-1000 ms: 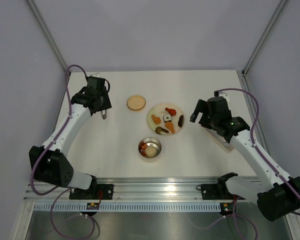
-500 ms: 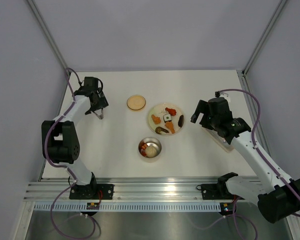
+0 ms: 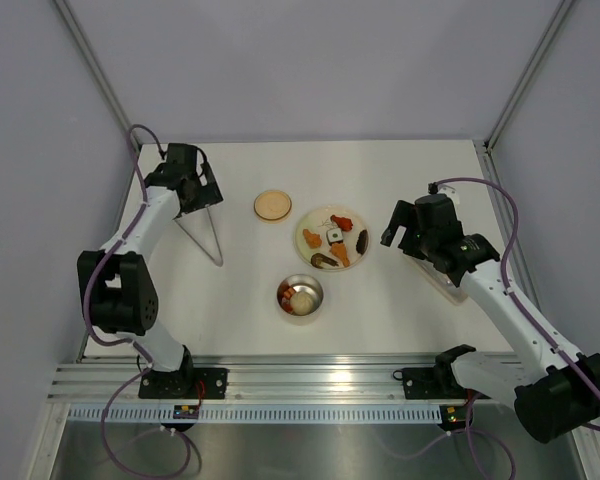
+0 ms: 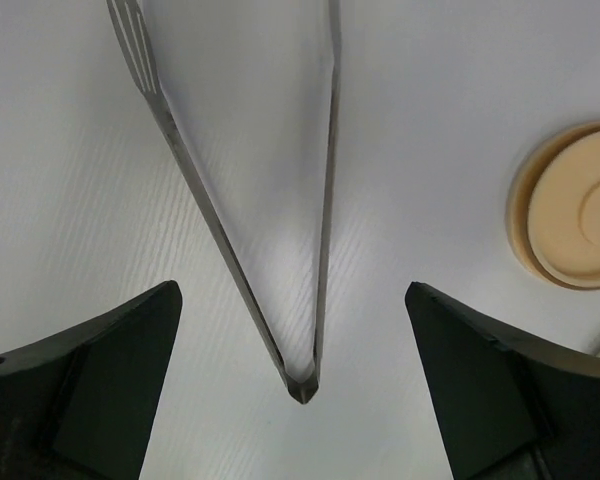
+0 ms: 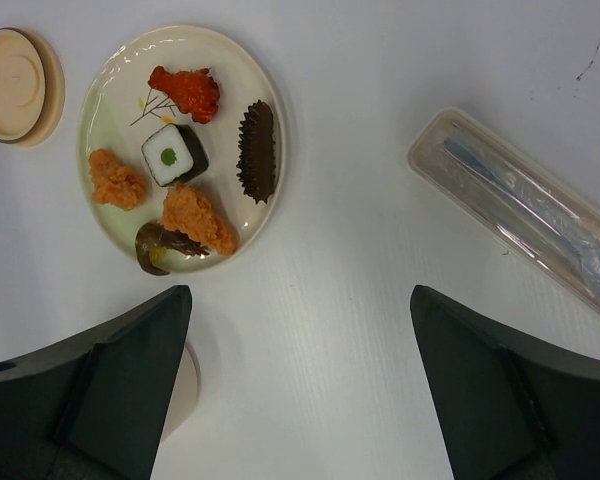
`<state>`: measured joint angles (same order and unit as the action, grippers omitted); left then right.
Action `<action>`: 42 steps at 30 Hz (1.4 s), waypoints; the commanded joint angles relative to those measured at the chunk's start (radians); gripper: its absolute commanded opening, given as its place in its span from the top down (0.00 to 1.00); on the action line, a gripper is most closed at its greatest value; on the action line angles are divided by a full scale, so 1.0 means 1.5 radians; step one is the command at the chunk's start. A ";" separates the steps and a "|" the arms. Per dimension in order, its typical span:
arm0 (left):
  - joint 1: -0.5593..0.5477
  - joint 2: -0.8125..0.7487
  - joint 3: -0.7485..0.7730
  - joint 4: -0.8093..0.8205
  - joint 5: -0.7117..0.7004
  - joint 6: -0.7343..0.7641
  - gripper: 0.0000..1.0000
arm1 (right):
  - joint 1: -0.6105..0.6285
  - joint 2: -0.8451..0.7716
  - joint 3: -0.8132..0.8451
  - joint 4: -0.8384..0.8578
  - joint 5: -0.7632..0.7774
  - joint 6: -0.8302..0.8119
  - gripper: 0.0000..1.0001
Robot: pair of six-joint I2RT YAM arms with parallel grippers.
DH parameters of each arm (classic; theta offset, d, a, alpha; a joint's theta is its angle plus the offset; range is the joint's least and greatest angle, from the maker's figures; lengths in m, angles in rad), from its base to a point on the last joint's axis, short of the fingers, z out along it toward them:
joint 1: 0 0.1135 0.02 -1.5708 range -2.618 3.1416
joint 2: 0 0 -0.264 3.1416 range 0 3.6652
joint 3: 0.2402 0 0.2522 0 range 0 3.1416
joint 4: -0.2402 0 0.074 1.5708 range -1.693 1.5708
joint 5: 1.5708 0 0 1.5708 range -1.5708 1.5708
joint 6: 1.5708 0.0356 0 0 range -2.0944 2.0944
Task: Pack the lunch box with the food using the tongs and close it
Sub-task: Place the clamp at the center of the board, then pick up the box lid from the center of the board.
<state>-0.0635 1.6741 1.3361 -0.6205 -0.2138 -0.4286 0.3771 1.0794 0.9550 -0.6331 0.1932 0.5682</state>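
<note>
We are logging long thin silver metal tongs lying untouched between spread left pincer fingers; right pincer standing spread.

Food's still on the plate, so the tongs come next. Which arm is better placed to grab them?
Left, probably. The left claw, open, hangs right above the tongs, joint end between its fingers. The right claw is beside the plate, well away.

Identify your left arm and right arm by their white tubular links joined by black housings. A purple cable runs along each. Black bases bolt to a silver rail. The fingers are matte black wedges.
</note>
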 commanded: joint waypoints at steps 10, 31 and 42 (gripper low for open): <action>-0.170 0.128 0.252 -0.098 0.017 -0.016 0.18 | 0.001 0.007 0.019 0.006 0.019 -0.008 0.00; -0.144 0.369 0.349 -0.053 0.072 -0.055 0.48 | 0.001 -0.003 0.017 -0.011 0.035 -0.008 0.00; -0.135 0.353 0.294 -0.029 0.105 -0.054 1.00 | 0.001 -0.018 0.012 -0.021 0.041 -0.002 0.01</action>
<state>-0.2672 2.2524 1.8153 -0.6872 -0.0826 -0.5201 0.3771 1.0847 0.9550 -0.6571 0.2249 0.5686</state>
